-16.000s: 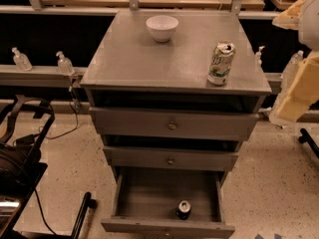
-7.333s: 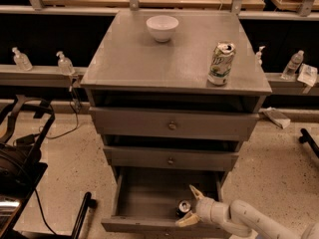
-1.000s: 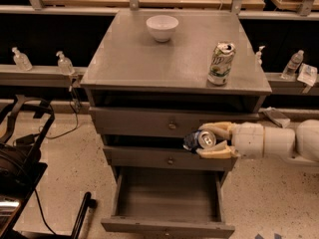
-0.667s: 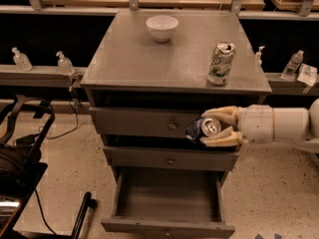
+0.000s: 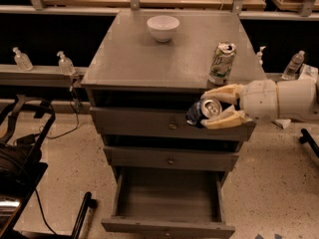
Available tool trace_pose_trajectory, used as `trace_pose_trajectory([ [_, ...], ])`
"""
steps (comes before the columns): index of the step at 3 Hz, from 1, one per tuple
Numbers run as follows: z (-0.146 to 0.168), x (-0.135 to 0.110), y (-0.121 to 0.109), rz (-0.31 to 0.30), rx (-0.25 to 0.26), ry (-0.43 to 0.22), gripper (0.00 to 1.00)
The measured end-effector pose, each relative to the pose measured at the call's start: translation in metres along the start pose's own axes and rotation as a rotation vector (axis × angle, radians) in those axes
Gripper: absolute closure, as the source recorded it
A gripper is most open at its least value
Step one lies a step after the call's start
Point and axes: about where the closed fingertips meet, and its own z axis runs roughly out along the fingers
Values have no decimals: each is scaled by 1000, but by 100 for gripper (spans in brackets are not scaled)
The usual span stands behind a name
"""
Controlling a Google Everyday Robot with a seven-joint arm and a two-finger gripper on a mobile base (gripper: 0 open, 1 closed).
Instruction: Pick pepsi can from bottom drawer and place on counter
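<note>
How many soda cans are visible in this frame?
2. The pepsi can lies sideways, gripped in the tool before the top drawer front. The white-and-green can stands upright on the counter, near its right front corner. The open bottom drawer shows none.

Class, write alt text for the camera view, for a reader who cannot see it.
The robot's hand holds the pepsi can on its side in front of the top drawer, below the counter. The bottom drawer stands open; a white bowl and a dented can sit on the counter.
</note>
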Motion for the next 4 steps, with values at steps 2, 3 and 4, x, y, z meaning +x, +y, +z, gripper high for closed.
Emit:
trace_pose_trajectory([
  [2,12,-53,-65,-17,-48,34,100],
  [3,15,-71,-83,-22,-61,37,100],
  [4,24,-87,-108,-12,-74,47,100],
])
